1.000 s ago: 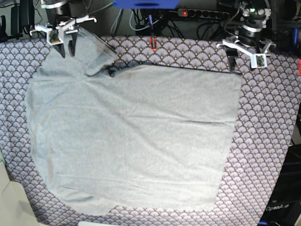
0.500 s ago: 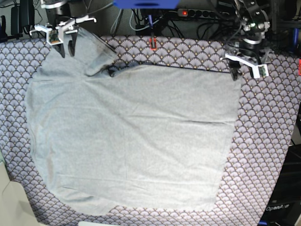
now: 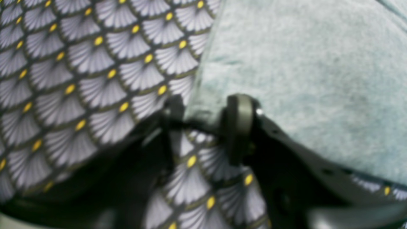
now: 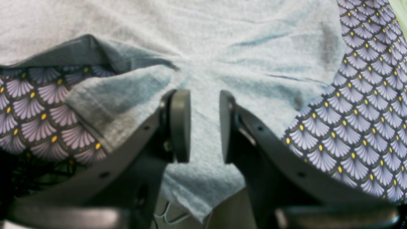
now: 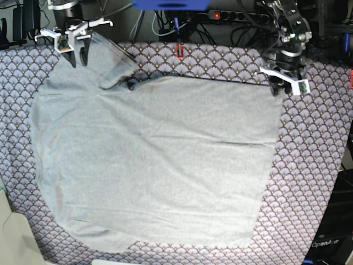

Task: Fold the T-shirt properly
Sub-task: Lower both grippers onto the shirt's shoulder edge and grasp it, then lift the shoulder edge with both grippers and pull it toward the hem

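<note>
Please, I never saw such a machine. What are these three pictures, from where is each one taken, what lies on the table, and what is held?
This is a robot with two arms, each ending in a pincer. One picture looks down on the whole table; the other two come from small cameras on the wrists. A large light grey knit T-shirt lies spread over a purple-white scallop-patterned cloth. The right pincer, at the overview's top left, is open above the shirt, with nothing between its pads. The left pincer, at the top right, is closing above the shirt's corner and holds nothing yet; that picture is blurred.
</note>
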`<state>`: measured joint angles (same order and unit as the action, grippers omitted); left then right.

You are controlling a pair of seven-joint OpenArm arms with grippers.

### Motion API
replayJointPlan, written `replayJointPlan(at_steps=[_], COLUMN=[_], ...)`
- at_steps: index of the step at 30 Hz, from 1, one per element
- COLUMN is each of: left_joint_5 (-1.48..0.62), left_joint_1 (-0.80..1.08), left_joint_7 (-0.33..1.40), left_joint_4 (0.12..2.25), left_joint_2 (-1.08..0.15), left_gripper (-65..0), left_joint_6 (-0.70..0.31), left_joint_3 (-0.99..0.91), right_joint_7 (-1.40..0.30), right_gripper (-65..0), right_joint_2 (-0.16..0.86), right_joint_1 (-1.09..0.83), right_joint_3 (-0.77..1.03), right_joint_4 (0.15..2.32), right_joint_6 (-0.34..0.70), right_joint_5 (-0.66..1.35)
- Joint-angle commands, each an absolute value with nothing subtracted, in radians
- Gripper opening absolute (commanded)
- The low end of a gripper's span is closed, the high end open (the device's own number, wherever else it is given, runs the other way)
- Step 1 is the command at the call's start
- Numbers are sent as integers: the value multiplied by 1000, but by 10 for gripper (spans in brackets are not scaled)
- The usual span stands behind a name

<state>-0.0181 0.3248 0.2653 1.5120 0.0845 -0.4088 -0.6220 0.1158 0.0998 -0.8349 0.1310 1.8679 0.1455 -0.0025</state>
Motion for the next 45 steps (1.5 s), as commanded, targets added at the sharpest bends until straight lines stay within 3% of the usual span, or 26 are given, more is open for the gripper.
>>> replayJointPlan(at_steps=[1,5,16,24,28,33,36,45], left_joint_5=[-25,-25,-27,-27,-27,-27,-27,-27], left_joint_1=[320,325,314,318,320,320,320,317], left_joint_7=[262,262,381,383,383,383,383,383], left_joint_4=[1517,1500,1540,1554,1554,1552,1552,1552], left_joint_2=[70,54,51,51,42,22,22,22], left_gripper=[-496,-650,-650,-650,-650,-650,-650,-650], left_joint_6=[-417,-412,-415,-417,-417,-415,-415,-412], left_joint_3=[-602,-565,-575,-575,-575,-575,-575,-575], right_joint_7=[140,140,131,-229,-357,-509,-538,-544], right_gripper=[-476,-476,-471,-352,-333,-335,-336,-337], right_joint_2=[105,105,90,84,71,71,77,68], right_joint_1=[-846,-846,-822,-725,-651,-542,-507,-501], right_joint_3=[136,148,289,412,526,625,634,654], right_joint_4=[1882,1882,1882,1865,1807,1690,1629,1549], right_joint_6=[150,150,163,452,587,616,698,698], right_joint_5=[1,1,97,383,481,489,483,489])
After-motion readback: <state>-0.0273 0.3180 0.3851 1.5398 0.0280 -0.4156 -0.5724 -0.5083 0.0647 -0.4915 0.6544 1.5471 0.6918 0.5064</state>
